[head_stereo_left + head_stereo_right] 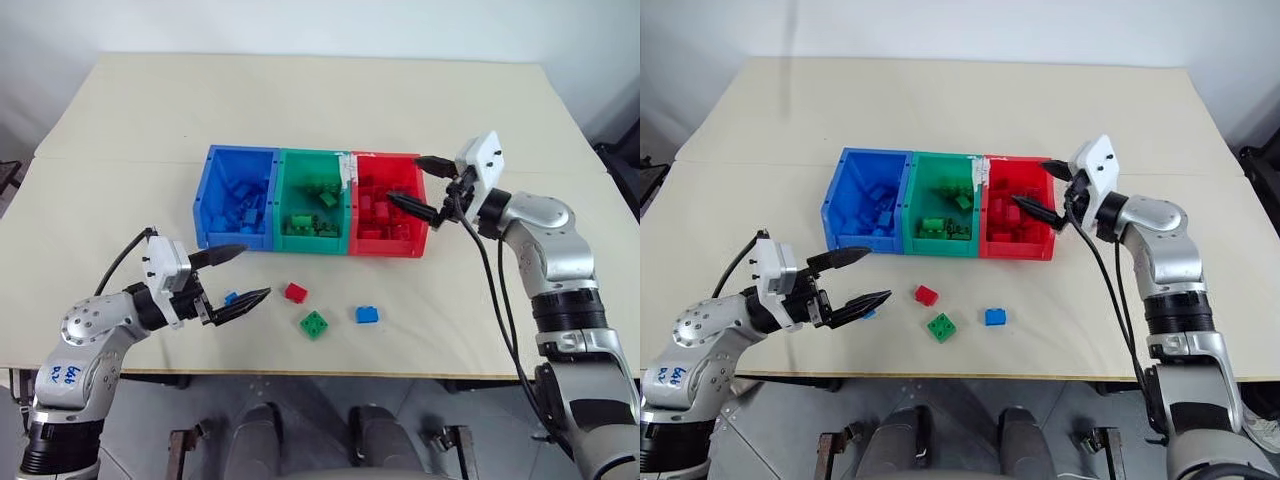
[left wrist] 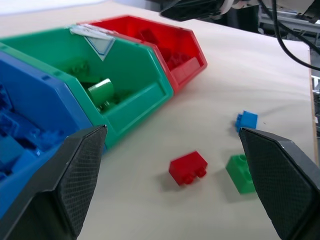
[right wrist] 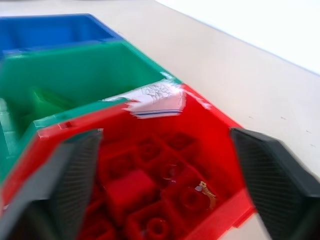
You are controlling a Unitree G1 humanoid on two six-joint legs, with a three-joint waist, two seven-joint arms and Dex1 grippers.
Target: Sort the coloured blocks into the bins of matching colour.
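Three joined bins stand mid-table: blue [image 1: 240, 151], green [image 1: 312, 153] and red [image 1: 385, 244], each holding several blocks of its own colour. In front of them lie loose blocks: a red one [image 1: 295, 292], a green one [image 1: 314, 324] and a blue one [image 1: 367, 314]. A smaller blue block [image 1: 231, 297] lies beside the lower finger of my left gripper [image 1: 255, 272]. That gripper is open, empty and pointing at the loose blocks. My right gripper [image 1: 404, 179] hovers open over the red bin's right end with nothing between its fingers [image 3: 75, 175].
White tape [image 3: 157, 97] marks the rim between the green and red bins. The cream table [image 1: 320, 100] stretches bare behind the bins and to both sides. Its front edge runs close below the loose blocks.
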